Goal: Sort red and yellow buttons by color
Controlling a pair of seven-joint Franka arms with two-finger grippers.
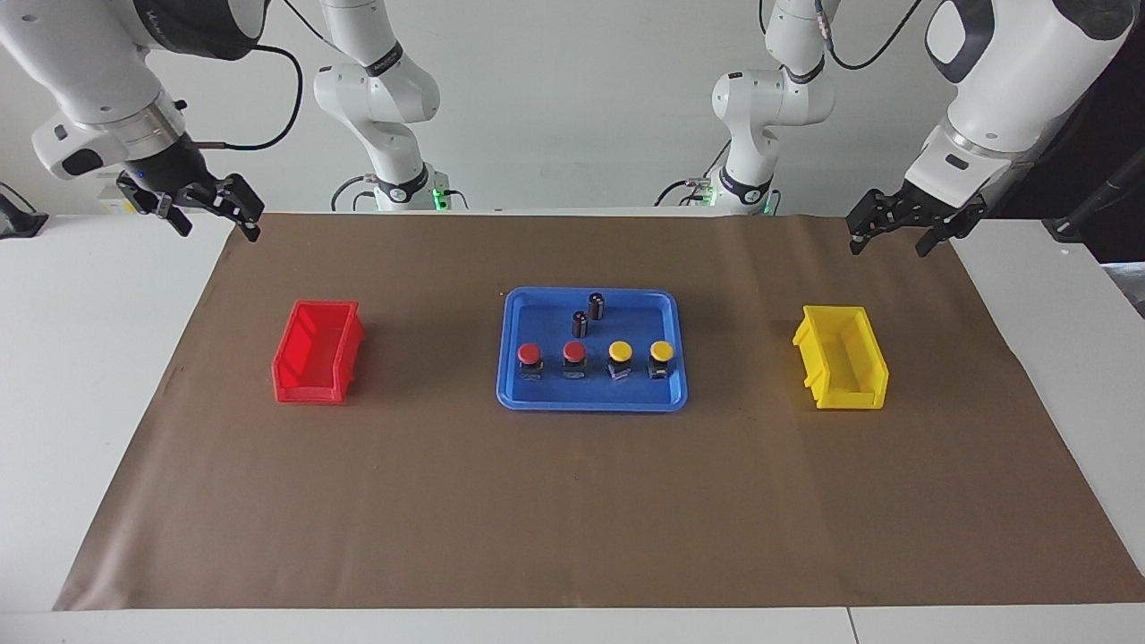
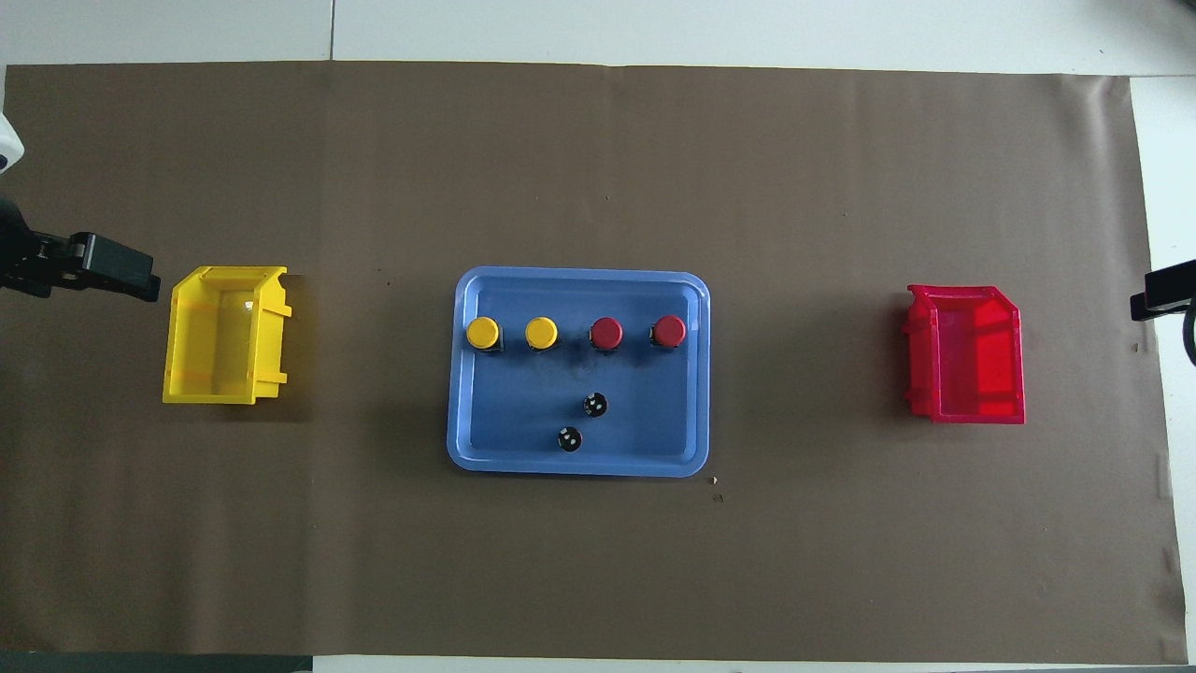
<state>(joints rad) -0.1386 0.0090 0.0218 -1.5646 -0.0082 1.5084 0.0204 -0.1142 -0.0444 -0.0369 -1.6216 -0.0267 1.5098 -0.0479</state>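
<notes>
Two red buttons (image 1: 530, 355) (image 1: 574, 352) and two yellow buttons (image 1: 620, 351) (image 1: 661, 351) stand in a row in a blue tray (image 1: 590, 404). In the overhead view the red ones (image 2: 606, 333) (image 2: 669, 330) and the yellow ones (image 2: 483, 332) (image 2: 541, 332) show the same row. My left gripper (image 1: 888, 243) hangs open and empty in the air, over the paper's edge near the yellow bin (image 1: 841, 358). My right gripper (image 1: 219, 225) hangs open and empty over the paper's edge near the red bin (image 1: 318, 353). Both arms wait.
Two small dark cylinders (image 1: 597, 306) (image 1: 580, 324) stand in the tray, nearer to the robots than the buttons. The yellow bin (image 2: 224, 336) is at the left arm's end, the red bin (image 2: 967, 355) at the right arm's end. Brown paper (image 1: 572, 501) covers the table.
</notes>
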